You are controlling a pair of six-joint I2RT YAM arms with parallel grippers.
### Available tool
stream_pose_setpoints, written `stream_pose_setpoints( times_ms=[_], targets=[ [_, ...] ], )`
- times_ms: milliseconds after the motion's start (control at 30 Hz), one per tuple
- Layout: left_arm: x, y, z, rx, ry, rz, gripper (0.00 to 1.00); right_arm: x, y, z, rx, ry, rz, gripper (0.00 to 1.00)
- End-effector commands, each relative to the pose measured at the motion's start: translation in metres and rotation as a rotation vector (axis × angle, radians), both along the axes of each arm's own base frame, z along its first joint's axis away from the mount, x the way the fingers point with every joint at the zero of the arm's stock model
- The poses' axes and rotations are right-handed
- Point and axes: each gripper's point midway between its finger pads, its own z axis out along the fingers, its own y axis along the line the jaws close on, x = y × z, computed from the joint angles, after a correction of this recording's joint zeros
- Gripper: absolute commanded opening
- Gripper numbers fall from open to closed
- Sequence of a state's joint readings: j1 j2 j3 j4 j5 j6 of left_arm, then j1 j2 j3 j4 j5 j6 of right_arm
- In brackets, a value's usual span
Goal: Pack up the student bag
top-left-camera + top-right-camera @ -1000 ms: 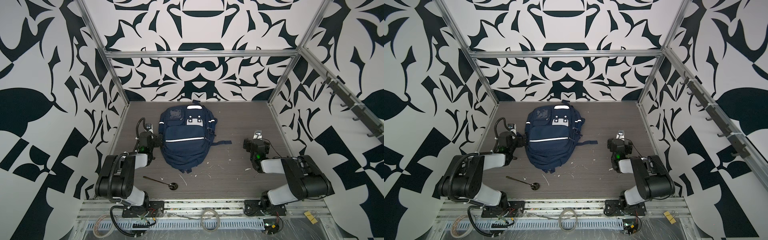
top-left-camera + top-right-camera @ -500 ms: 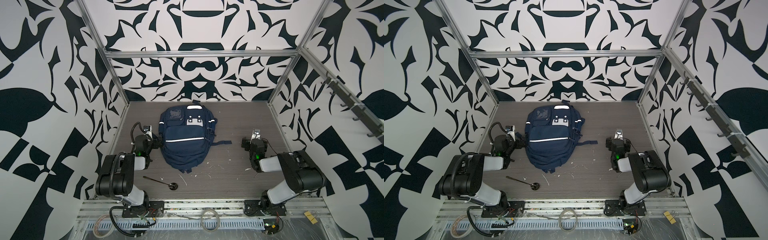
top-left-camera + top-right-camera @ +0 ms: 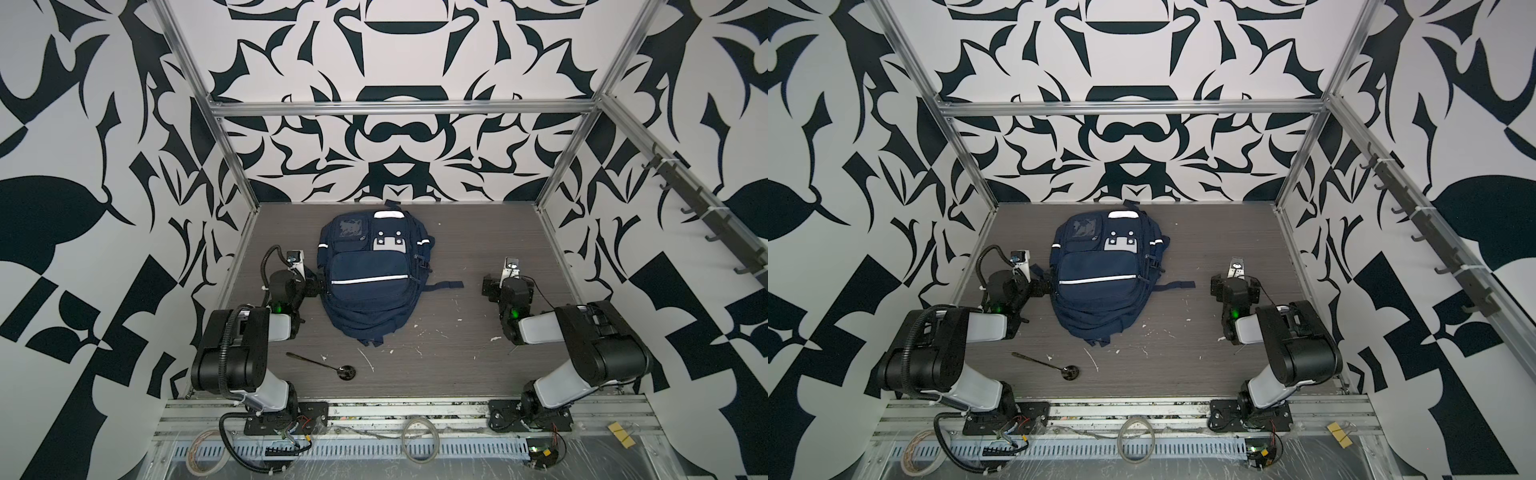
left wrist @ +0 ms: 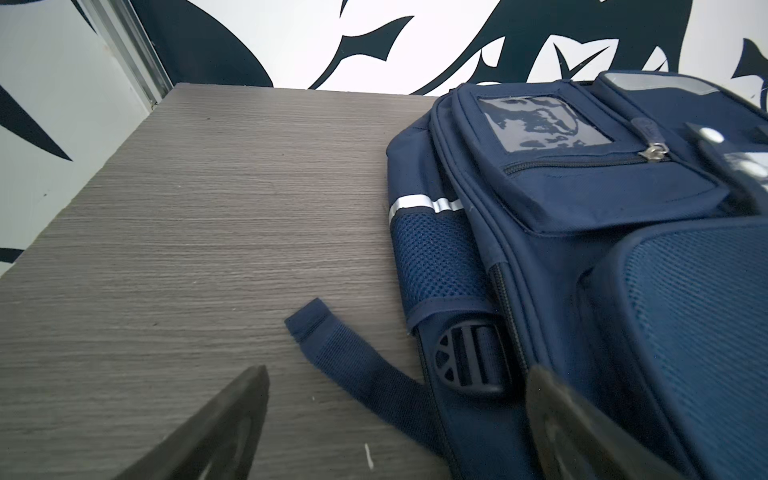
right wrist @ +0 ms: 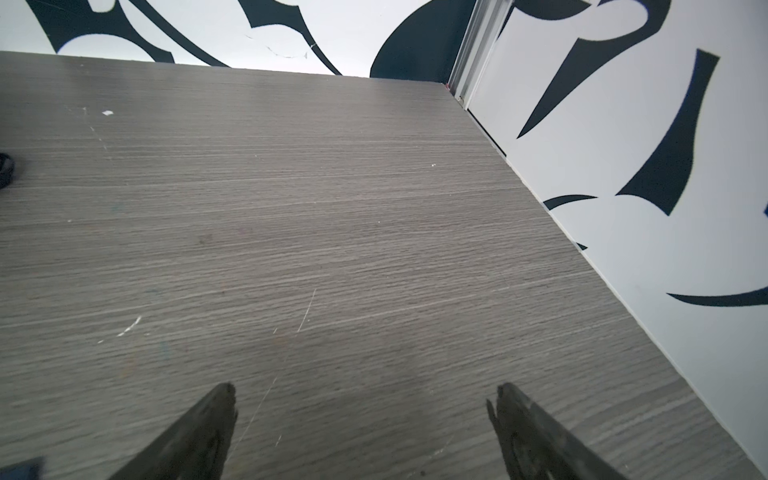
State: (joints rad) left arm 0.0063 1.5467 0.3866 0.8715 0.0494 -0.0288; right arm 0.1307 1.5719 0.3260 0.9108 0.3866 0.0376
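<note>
Your student bag (image 3: 365,291) looks soft and floppy, so grab its side strap (image 4: 353,365). Your left tool (image 4: 397,374) and right tool (image 5: 365,388) both gape empty.

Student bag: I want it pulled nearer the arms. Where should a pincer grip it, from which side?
Likely the loose strap end at the student bag's left side, from the left: it lies flat on the table, clear of the bulky body, beside the open left pincer.

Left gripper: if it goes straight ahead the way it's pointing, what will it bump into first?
Probably the student bag. Its loose strap end and black side buckle lie just ahead, between the fingers of the open left gripper; how high it sits is unclear.
</note>
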Motion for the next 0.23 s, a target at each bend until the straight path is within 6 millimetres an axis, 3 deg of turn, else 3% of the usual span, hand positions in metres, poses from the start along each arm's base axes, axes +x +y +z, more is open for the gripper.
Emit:
stream_pose_setpoints(
  times_ms=[0,200],
  targets=[
    [-0.0011,-0.0017,-0.0005,-0.008,-0.011,-0.007,0.99,0.0089,0.0008,0.0172,0.0,-0.058,0.006,1.0],
    [-0.001,-0.0018,-0.0001,-0.008,-0.011,-0.008,0.99,0.0084,0.0009,0.0175,-0.001,-0.06,0.008,0.99]
  ],
)
